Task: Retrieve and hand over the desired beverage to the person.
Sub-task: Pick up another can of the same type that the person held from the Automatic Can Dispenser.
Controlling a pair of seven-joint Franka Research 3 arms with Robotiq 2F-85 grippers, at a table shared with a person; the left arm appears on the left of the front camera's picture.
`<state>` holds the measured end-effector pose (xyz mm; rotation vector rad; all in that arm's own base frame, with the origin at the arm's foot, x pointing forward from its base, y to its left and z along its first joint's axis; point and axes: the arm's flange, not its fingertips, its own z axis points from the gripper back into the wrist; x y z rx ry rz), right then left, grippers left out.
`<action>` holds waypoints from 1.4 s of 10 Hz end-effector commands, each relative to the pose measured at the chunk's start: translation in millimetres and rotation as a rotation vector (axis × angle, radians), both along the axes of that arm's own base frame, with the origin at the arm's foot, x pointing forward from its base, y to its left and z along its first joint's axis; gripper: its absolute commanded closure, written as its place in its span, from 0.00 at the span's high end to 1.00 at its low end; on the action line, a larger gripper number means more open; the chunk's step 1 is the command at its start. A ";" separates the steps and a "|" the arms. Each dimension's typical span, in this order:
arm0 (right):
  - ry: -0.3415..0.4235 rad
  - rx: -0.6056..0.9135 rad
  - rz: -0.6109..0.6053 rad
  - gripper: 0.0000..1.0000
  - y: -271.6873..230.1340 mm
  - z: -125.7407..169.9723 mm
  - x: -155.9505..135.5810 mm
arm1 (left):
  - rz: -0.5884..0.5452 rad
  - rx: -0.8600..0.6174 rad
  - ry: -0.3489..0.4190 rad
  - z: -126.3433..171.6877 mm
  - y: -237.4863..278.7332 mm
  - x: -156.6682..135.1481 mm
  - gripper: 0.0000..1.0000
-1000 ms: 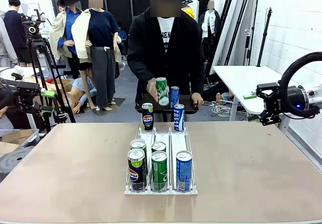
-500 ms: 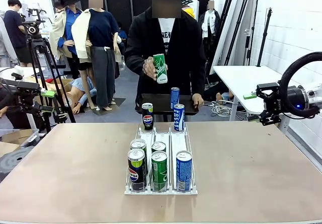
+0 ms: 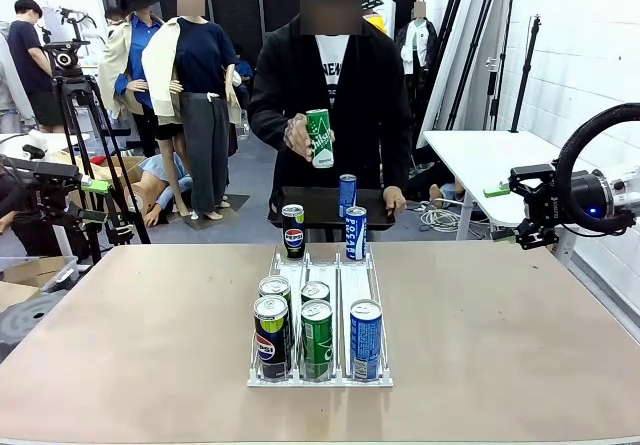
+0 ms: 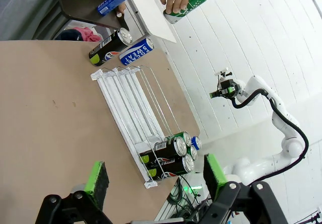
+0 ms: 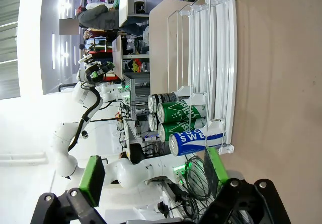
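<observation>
- Two claws, each with its green pads spread wide and nothing between them: left claw [image 4: 155,177] at the bottom of its wrist view, right claw [image 5: 153,174] at the bottom of its own. In the front view they sit at mid left and mid right of the frame, well apart from the rack.
- One person [image 3: 330,85], upper centre of the front view, behind the worktop's far edge, in a black open jacket over a white printed T-shirt.
- One held green can [image 3: 319,138], the beverage, gripped in the person's hand [image 3: 297,135] at chest height, slightly tilted, clear of the worktop.
- One black tray [image 3: 315,210], held level by the other hand [image 3: 392,201], just behind the worktop's far edge, below the held green can.
- One tray can [image 3: 346,191], blue, upright on the black tray.
- One worktop [image 3: 150,345], tan, filling the lower half of the frame.
- One white rack [image 3: 325,270], three lanes, centre of the worktop, running near to far.
- Three cans upright at the rack's near end: front Pepsi can [image 3: 270,337] in the left lane, front green can [image 3: 317,339] in the middle lane, front blue can [image 3: 366,338] in the right lane.
- Two rear cans just behind them, one in the left lane [image 3: 275,287] and one in the middle lane [image 3: 315,291].
- Two cans upright at the rack's far end: far Pepsi can [image 3: 293,230] and far blue can [image 3: 355,232]. Whether they stand inside the lanes or just beyond cannot be told.
</observation>
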<state>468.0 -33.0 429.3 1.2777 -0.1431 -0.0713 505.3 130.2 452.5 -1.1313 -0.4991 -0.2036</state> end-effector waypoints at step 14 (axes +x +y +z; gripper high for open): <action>0.003 -0.011 -0.001 1.00 0.6 1.6 -1.4 | -0.003 0.003 -0.001 1.0 0.1 -0.9 1.00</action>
